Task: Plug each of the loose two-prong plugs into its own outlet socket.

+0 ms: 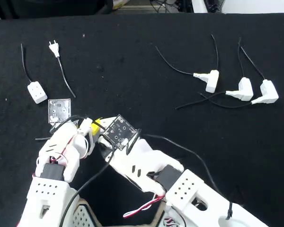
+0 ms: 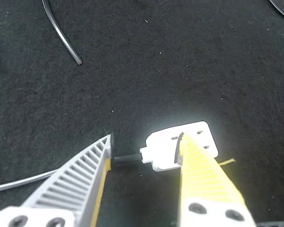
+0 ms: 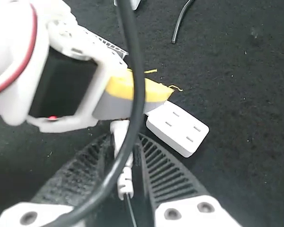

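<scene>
Left gripper (image 2: pixel 144 139) was open, jaws near the four-slot socket (image 2: pixel 161 147). Its yellow finger (image 2: pixel 199 165) lay over the socket's face; its white finger (image 2: pixel 92 161) stood apart from the socket, beside the cable stub. The socket lay flat on the black table (image 1: pixel 132 56).

Right gripper (image 3: pixel 124 144) was clamped on a white plug (image 3: pixel 124 182), held just beside the socket; whether they touched could not be told.

High view: a second white socket (image 1: pixel 37 91) and a clear square plate (image 1: pixel 59 110) lay near the four-slot socket, on its far side. A loose two-prong plug (image 1: pixel 53 46) lay farther beyond. Three white angled plugs (image 1: pixel 244 90) lay well apart from the socket, toward the right arm's side.
</scene>
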`<action>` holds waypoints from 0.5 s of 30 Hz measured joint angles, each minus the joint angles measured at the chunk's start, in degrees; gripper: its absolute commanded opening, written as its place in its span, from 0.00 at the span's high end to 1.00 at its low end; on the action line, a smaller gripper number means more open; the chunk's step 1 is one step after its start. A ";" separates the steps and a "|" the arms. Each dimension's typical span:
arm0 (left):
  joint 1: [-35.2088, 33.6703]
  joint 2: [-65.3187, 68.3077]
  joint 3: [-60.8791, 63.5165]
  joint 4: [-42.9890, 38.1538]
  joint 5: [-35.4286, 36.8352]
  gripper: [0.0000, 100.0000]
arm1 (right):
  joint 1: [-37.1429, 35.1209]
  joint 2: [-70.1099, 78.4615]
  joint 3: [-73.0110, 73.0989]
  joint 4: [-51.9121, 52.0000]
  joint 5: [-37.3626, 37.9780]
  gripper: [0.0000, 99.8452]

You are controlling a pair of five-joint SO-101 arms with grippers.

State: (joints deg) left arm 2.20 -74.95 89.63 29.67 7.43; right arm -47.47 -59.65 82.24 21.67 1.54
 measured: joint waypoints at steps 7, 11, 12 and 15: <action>0.00 -0.09 0.00 0.00 0.00 0.76 | 0.18 0.00 0.00 0.00 -2.11 0.99; 0.00 -0.09 0.00 0.00 0.00 0.76 | 0.18 0.00 0.00 0.00 -2.37 0.99; 0.00 -0.09 0.00 0.00 0.00 0.76 | 0.18 0.00 0.00 0.00 -2.37 0.99; 0.00 -0.09 0.00 0.00 0.00 0.76 | 0.18 0.00 0.00 0.00 -2.37 0.99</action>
State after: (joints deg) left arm 2.20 -75.03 89.63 29.67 7.43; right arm -47.30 -59.65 82.24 21.67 -0.84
